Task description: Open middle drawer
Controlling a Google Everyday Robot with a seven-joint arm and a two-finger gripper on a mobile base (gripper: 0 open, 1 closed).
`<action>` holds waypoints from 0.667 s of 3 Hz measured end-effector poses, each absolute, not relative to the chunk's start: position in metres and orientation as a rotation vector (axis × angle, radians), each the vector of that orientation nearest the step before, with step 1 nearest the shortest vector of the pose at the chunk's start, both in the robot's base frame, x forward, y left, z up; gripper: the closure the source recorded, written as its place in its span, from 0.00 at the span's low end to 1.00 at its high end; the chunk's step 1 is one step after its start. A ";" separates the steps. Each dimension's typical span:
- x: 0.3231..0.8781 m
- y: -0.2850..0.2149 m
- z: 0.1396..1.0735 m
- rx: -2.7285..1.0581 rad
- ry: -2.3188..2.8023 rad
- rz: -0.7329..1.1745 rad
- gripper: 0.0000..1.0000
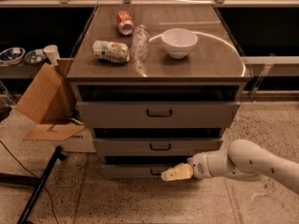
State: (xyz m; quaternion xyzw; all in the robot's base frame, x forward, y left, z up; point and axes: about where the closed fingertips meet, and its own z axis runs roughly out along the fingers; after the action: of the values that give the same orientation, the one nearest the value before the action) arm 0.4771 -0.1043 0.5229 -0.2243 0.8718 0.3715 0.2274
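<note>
Middle drawer [160, 147] sits just above the gripper [172, 174].

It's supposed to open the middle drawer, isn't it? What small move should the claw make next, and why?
Probably raise the claw a little and ease it left, toward the handle of the middle drawer. At the moment the claw sits low, in front of the lowest drawer and just right of that drawer's own grip. The handle it needs is one level higher.

Middle drawer [126, 146] grey, shut; gripper [169, 175] just below.
</note>
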 end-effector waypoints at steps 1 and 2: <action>0.477 -0.104 0.523 -0.618 2.402 1.023 0.00; 0.484 -0.101 0.514 -0.576 2.399 1.051 0.00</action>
State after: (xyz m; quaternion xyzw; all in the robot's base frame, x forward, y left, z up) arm 0.4840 -0.1009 0.5137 -0.2091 0.8710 0.3816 0.2280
